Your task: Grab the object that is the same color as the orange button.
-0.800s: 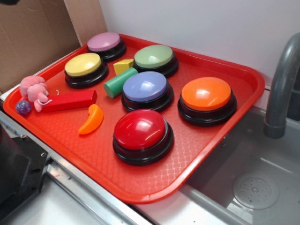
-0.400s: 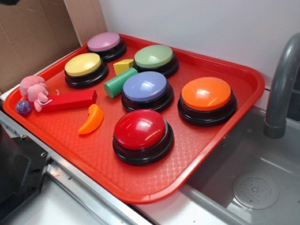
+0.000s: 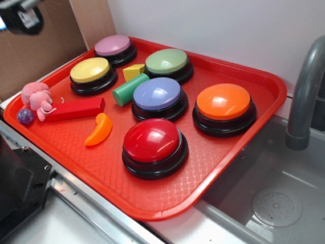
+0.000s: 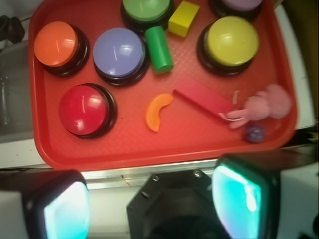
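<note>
The object, a small glossy orange crescent (image 3: 99,130), lies on the red tray (image 3: 152,198) between the red block and the red button. The orange button (image 3: 224,102) stands at the tray's right side. In the wrist view the crescent (image 4: 158,111) is at mid-tray and the orange button (image 4: 56,44) is top left. My gripper (image 4: 149,199) hangs high over the tray's near edge, open, with nothing between its fingers (image 4: 65,209). In the exterior view only a black part of the gripper (image 3: 23,18) shows at the top left corner.
Red (image 3: 154,142), blue (image 3: 158,95), green (image 3: 167,62), yellow (image 3: 91,71) and pink (image 3: 113,46) buttons crowd the tray. A green cylinder (image 3: 130,90), yellow wedge (image 3: 134,71), red block (image 3: 75,109), pink plush (image 3: 36,97) and purple ball (image 3: 25,116) lie among them. Faucet (image 3: 304,96) and sink at right.
A black part of my gripper has come into the exterior view at the top left corner. Nothing on the tray has moved.
</note>
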Robot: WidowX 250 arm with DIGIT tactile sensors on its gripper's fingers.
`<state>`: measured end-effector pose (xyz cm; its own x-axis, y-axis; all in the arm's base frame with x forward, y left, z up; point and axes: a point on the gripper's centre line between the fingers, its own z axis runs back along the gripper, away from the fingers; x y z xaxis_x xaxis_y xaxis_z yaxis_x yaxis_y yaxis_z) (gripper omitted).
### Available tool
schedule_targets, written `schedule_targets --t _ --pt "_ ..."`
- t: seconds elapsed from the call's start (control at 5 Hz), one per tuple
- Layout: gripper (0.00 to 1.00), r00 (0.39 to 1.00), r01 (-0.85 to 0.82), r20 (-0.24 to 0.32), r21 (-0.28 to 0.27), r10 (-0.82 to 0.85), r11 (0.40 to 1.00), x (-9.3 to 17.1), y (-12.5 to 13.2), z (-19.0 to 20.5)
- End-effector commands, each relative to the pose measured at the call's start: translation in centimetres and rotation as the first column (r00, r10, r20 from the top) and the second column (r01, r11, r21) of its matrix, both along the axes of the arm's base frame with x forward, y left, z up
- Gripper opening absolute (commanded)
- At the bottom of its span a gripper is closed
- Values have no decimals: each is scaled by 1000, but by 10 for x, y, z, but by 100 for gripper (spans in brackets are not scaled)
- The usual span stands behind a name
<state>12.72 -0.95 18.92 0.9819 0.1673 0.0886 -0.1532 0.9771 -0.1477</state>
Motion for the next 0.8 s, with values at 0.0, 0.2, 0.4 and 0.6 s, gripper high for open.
schedule_targets --t 0.0,0.2,0.4,0.6 --pt "100 971 -240 -6 42 241 970 17 11 -51" --pt "100 940 -340 -18 61 342 938 24 13 -76" --pt "100 915 -401 -27 71 403 913 36 14 -107" --pt "100 887 -457 -31 67 460 887 41 17 -136"
